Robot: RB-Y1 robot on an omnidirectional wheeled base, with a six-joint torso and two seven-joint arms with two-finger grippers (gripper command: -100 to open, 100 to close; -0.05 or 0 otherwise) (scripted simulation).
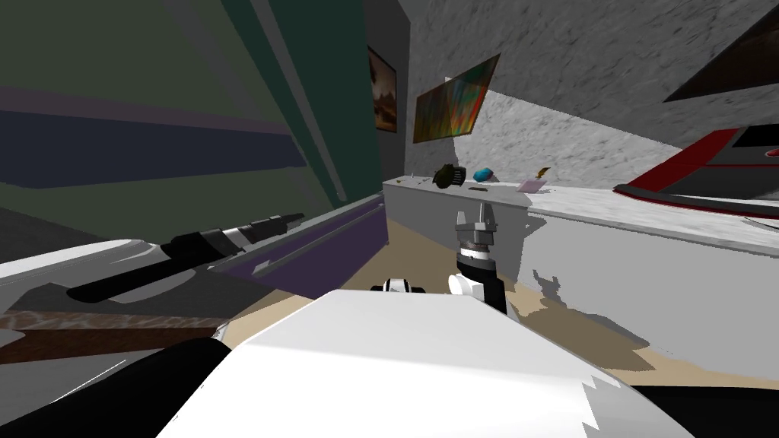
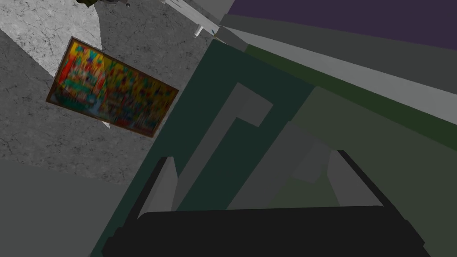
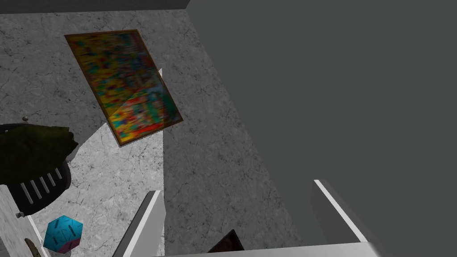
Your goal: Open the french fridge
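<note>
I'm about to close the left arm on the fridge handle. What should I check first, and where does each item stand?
1. Jaws of the left gripper open: ok.
2. It is aimed at the dark green fridge door: ok.
3. The grey handle sits far enough between the jaws: cannot tell.
4. Jaws touching the handle: cannot tell.
5. The right gripper is away from the fridge, by the white counter, jaws open: ok.

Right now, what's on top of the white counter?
On the white counter: a dark slatted basket holding something dark green, a teal faceted block, a pink item. Anything behind the basket is hidden.
</note>
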